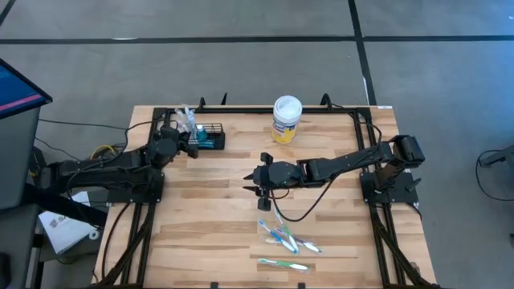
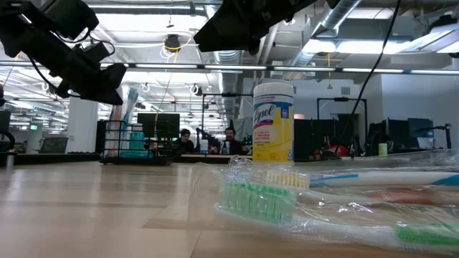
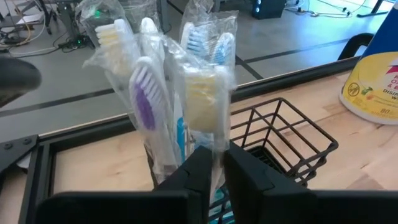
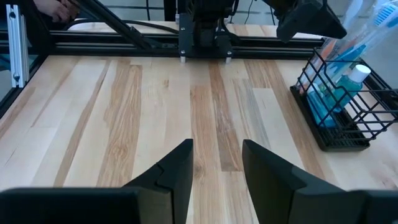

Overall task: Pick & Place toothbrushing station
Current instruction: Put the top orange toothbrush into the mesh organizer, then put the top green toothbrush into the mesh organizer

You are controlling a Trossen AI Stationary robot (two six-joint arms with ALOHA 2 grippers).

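Note:
The black wire basket stands at the table's far left, and it also shows in the left wrist view and the right wrist view. Several plastic-wrapped toothbrushes stand upright in it, heads up. My left gripper is at the basket's left end, shut on a wrapped yellow-bristled toothbrush. My right gripper is open and empty over the middle of the table. More wrapped toothbrushes lie near the table's front edge. My left gripper pinches the wrapped yellow-bristled toothbrush between its two fingers, on the handle just below the head. The fingers come slanting from the table's left side. The brush stands upright with its head up. Its lower end is hidden behind the fingers.
A white-lidded yellow-labelled round tub stands at the far middle of the table. A black frame rail runs along the far edge. One more wrapped toothbrush lies at the very front. Bare wood lies between the basket and my right gripper.

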